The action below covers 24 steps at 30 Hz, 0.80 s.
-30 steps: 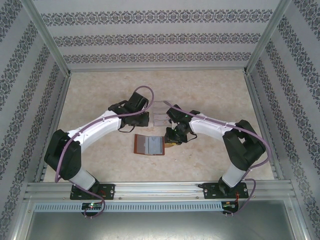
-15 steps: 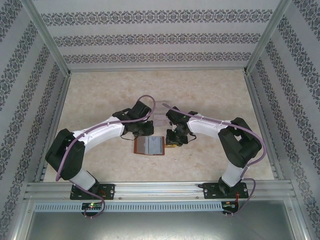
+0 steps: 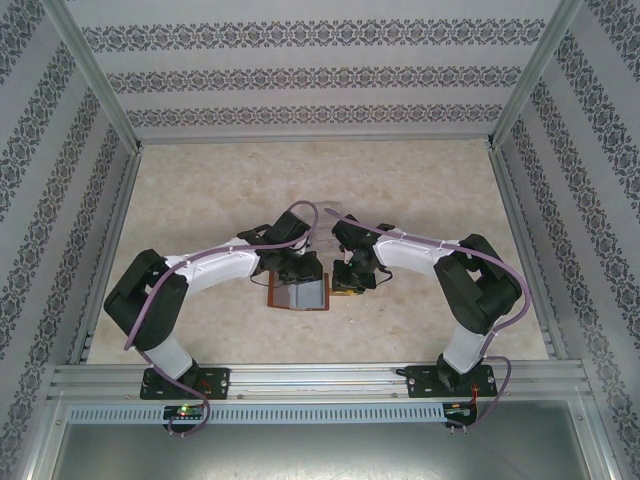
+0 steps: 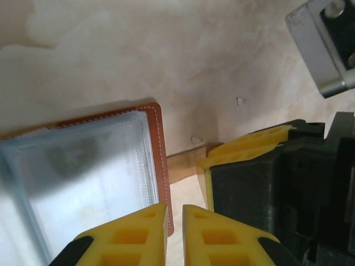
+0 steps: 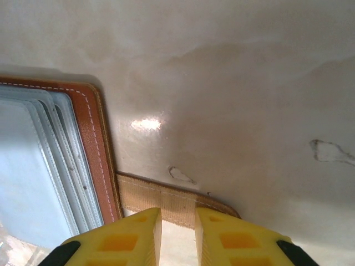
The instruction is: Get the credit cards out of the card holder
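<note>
Card holder (image 3: 300,292) lies open, credit cards (image 4: 75,158) inside; left gripper (image 4: 175,227) near-closed, empty; right gripper (image 5: 177,227) narrow at strap (image 5: 166,199), hold unclear.

We take this for a robotics lab cell. A left arm (image 3: 215,268) and a right arm (image 3: 415,250) are bolted to an aluminium rail (image 3: 320,378) on the near side of the left gripper (image 3: 300,272) and right gripper (image 3: 350,283). Wallpaper panels (image 3: 320,75) between aluminium posts (image 3: 95,75) enclose the marbled desk (image 3: 200,190) beyond and beside them.
</note>
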Each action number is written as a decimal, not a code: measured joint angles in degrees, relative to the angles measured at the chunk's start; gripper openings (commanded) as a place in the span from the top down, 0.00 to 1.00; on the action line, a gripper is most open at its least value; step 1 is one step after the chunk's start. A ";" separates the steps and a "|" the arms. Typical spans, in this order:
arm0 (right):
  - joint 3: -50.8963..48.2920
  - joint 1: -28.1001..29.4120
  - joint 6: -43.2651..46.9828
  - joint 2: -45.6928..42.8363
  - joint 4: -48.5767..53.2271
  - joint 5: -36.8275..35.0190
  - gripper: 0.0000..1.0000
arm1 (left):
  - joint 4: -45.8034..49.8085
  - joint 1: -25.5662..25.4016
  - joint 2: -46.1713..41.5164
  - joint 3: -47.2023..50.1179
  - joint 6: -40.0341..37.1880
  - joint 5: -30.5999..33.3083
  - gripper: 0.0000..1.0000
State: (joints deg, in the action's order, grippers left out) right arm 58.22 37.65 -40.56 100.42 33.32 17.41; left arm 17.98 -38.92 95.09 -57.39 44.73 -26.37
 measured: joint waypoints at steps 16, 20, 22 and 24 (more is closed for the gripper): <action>0.00 0.00 0.00 0.24 -0.42 0.63 0.76 | -2.16 -0.13 4.26 1.57 2.32 -4.76 0.83; 0.00 0.00 0.00 0.24 -0.44 0.66 0.75 | -1.88 -0.13 5.31 1.57 2.27 -4.68 0.82; 0.00 0.00 0.00 0.24 -0.44 0.68 0.75 | -1.27 -0.15 5.60 1.57 2.23 -4.59 0.81; 0.00 0.00 0.00 0.26 -0.44 0.68 0.75 | -0.39 -0.15 5.68 1.53 2.03 -4.24 0.80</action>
State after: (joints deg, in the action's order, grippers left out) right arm 58.22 37.65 -40.56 100.68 32.88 18.09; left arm 17.58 -39.07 100.77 -55.86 46.76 -30.61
